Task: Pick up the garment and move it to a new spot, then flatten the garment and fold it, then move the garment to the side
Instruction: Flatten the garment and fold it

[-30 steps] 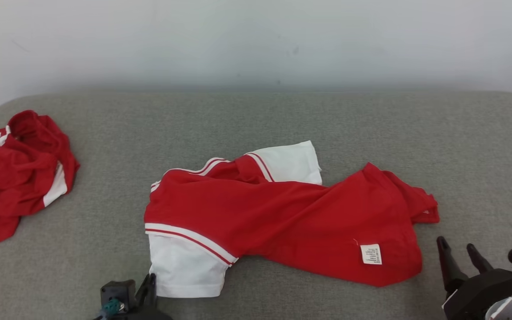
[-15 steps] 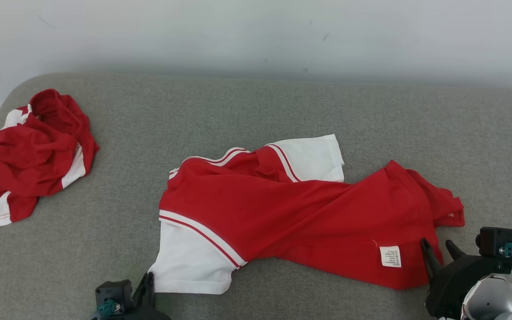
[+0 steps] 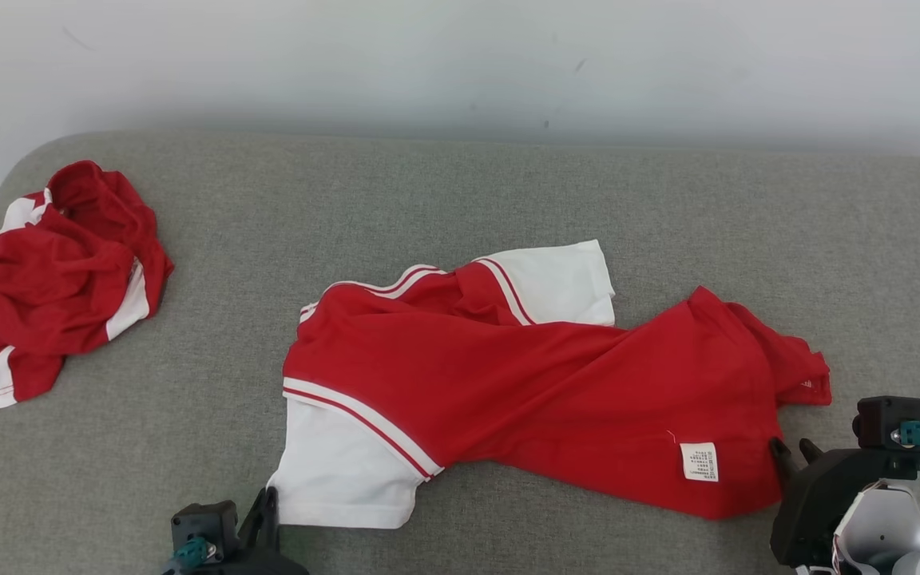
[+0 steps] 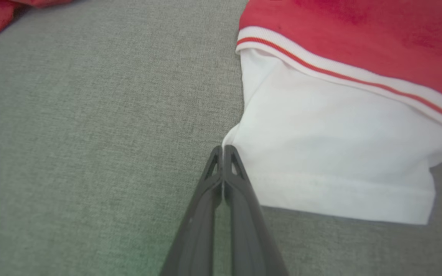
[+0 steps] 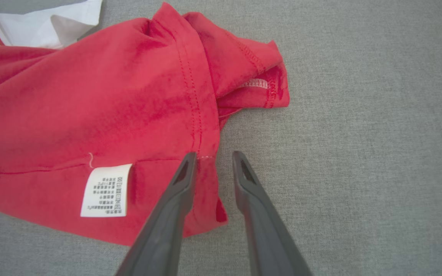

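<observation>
Red garment [image 5: 90, 115] edge — between fingers [image 5: 166, 214] (right)

Pinching a white corner of the garment [image 4: 332, 126] in the tightly closed left gripper [image 4: 223, 150], low at lower left; holding the right gripper [image 5: 214, 155] low at lower right, with jaws partly apart.

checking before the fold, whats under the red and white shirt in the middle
The shirt lies on the grey cushion, which shows all round it. Anything beneath the fabric is covered and cannot be seen.
</observation>
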`<state>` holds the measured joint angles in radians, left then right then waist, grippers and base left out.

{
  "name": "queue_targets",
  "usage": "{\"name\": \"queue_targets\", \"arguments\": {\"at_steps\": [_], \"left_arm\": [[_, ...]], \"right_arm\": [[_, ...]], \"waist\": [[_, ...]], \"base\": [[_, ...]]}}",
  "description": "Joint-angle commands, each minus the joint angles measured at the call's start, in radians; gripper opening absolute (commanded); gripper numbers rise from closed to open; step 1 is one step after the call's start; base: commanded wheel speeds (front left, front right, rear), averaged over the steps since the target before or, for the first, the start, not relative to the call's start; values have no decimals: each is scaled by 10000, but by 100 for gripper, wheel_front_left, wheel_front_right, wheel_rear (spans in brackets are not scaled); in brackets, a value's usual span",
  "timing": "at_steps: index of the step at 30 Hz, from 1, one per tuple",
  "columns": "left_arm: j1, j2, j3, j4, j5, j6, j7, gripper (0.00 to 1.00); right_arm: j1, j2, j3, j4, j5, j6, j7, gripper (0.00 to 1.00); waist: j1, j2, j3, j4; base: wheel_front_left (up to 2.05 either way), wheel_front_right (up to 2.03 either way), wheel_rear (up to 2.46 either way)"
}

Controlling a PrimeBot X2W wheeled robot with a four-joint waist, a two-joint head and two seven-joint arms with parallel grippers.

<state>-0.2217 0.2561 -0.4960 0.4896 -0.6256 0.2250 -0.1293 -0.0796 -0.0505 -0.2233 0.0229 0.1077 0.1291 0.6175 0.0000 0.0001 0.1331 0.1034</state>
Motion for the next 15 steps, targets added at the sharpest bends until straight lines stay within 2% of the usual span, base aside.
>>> {"name": "queue_targets", "arguments": {"at_steps": [1, 4, 6, 9, 15], "left_arm": [[152, 41, -16, -51, -86, 41, 13, 0], [159, 59, -36, -71, -89, 60, 28, 0], [170, 67, -51, -86, -99, 82, 39, 0], [164, 84, -60, -114, -127, 106, 33, 0], [211, 140, -54, -160, -161, 128, 50, 0]], "right_arm": [[-96, 5, -17, 39, -50, 27, 41, 47], [-126, 5, -55, 138, -57, 27, 171, 39], [-139, 5, -34, 195, -16, 27, 258, 30], [-126, 7, -8, 284, -28, 27, 320, 0], [-76, 4, 82, 350, 84, 27, 298, 0]], "waist": [[0, -1, -6, 7], [0, -1, -16, 28], [0, -1, -24, 47], [0, -1, -27, 65], [0, -1, -47, 71]], "base": [[0, 0, 0], [0, 0, 0], [0, 0, 0], [0, 0, 0], [0, 0, 0]]}}
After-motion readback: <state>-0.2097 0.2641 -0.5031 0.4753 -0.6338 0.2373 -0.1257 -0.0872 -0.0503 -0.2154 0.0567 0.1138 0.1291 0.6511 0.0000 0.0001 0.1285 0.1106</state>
